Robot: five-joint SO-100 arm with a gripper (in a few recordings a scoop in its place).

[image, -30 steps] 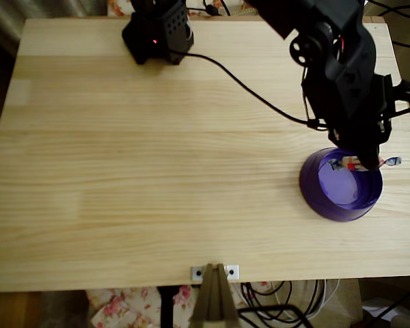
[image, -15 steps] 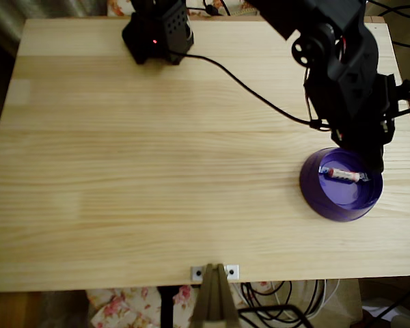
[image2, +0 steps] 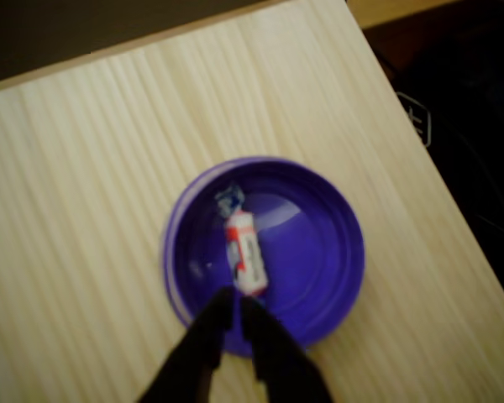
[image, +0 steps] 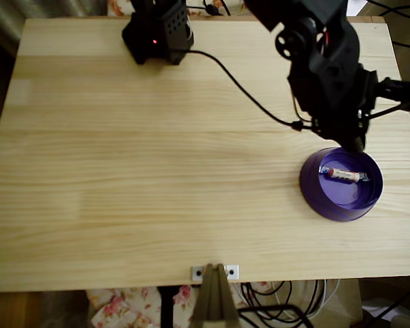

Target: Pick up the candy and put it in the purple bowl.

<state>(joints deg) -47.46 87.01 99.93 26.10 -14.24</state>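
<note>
In the overhead view, the black arm reaches down from the top right over the pale pine-plank worktop (image: 157, 171), and its fingers (image: 357, 142) hang at the far rim of the round, shallow, dark purple plastic bowl (image: 314, 191). Just beyond the fingertips, inside the bowl on its lighter violet floor, lies the tiny wrapped candy (image: 343, 175) with its white paper, red-orange middle and bluish twisted ends. It is apart from the fingers and rests loose on the bowl's bottom. From this angle I cannot tell how the fingers stand, since the arm's bulk covers them. A black cable (image: 246, 85) trails off to the fingers' left across the worktop to a black box (image: 157, 31) with a red light at the back edge.

In the wrist view, the two dark fingers (image2: 233, 312) rise from the bottom edge with their tips almost together, only a sliver of gap between them and nothing held. Their tips sit over the bowl's (image2: 336, 277) near rim. The candy (image2: 244, 252) lies lengthwise just ahead of the tips, nearly touching them in the picture, though the fingers look to be above it.

By my reading the placing step is done, with the sweet in the bowl. What remains calls only for lifting the arm clear without brushing the rim and tipping the bowl.
</note>
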